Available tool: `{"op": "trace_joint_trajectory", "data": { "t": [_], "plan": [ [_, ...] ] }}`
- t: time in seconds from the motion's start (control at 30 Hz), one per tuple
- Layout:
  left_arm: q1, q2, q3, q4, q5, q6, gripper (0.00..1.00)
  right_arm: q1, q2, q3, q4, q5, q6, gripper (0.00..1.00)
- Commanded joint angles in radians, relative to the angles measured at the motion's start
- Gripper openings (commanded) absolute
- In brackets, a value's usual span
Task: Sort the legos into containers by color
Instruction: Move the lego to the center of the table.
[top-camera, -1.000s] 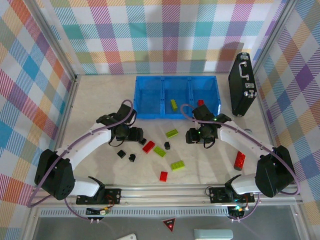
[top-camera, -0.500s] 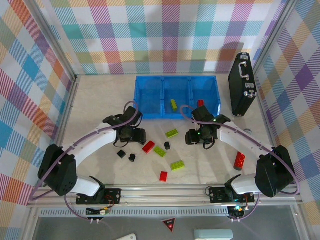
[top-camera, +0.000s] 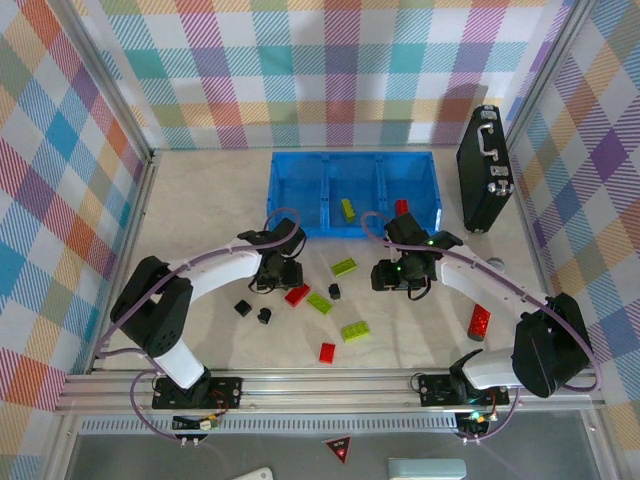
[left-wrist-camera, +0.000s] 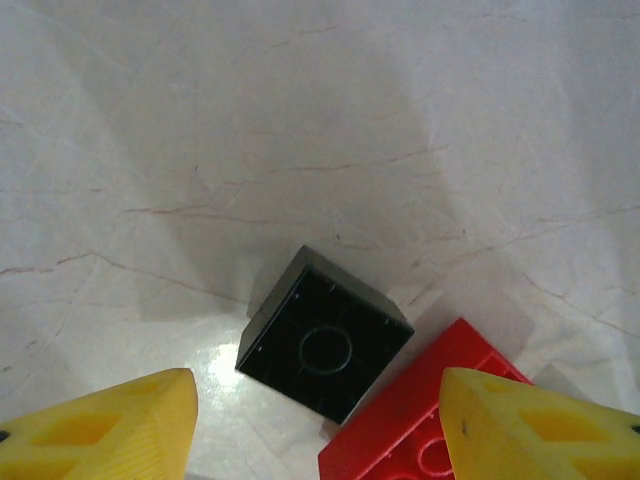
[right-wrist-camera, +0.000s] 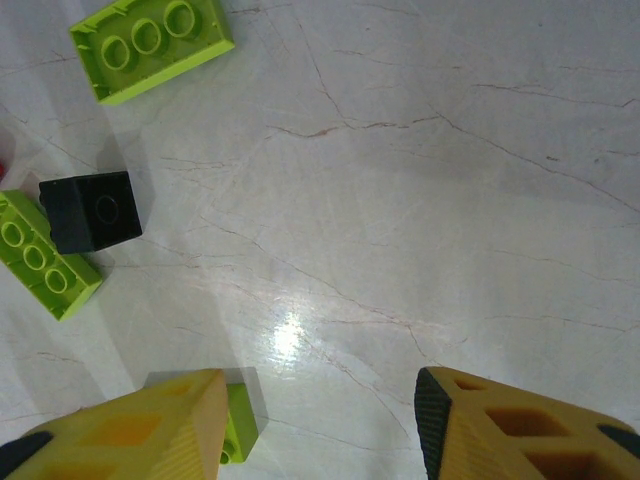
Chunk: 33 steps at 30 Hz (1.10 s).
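While the right pincer (top-camera: 392, 272) has not budged in the last second, the left pincer (top-camera: 283, 274) has slid toward 3 o'clock across the tabletop (top-camera: 200, 210), its arm folding in behind it.

Left wrist view: left pincer (left-wrist-camera: 320, 405) jaws apart. The yellow fingers (left-wrist-camera: 110, 425) straddle a black brick (left-wrist-camera: 325, 345) without touching it. A red brick (left-wrist-camera: 420, 430) butts against its 4 o'clock side. From the top, that red brick (top-camera: 297, 294) lies just at 5 o'clock of the left pincer.

Right wrist view: right pincer (right-wrist-camera: 320, 420) jaws apart, nothing between them. A small green brick (right-wrist-camera: 238, 420) sits just beside the 7 o'clock finger.

Loose pieces are all where they were: far green brick (top-camera: 343, 266), black cube (top-camera: 334, 291), mid green brick (top-camera: 319, 302), near green brick (top-camera: 353, 330), near red brick (top-camera: 327, 351).

Blue tray (top-camera: 297, 190) at 12 o'clock is unchanged. A sorted green brick (top-camera: 347, 209) is in the middle compartment and a sorted red brick (top-camera: 401, 206) is in the 3 o'clock one.
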Motion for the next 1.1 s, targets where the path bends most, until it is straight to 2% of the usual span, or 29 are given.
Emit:
{"op": "trace_joint_trajectory", "data": {
  "t": [0.0, 0.43, 0.77, 1.07],
  "plan": [
    [-0.008, 0.028, 0.046, -0.020, -0.033, 0.009, 0.64, 0.008, -0.022, 0.010, -0.021, -0.010, 0.012, 0.54],
    [0.001, 0.103, 0.103, -0.079, -0.065, 0.123, 0.63, 0.012, -0.039, 0.004, -0.023, -0.010, 0.022, 0.54],
    [0.016, 0.168, 0.146, -0.086, -0.020, 0.178, 0.60, 0.014, -0.050, 0.019, -0.038, -0.004, 0.030, 0.54],
    [0.038, 0.131, 0.106, -0.106, -0.033, 0.204, 0.60, 0.019, -0.064, 0.032, -0.059, 0.004, 0.041, 0.54]
  ]
}}
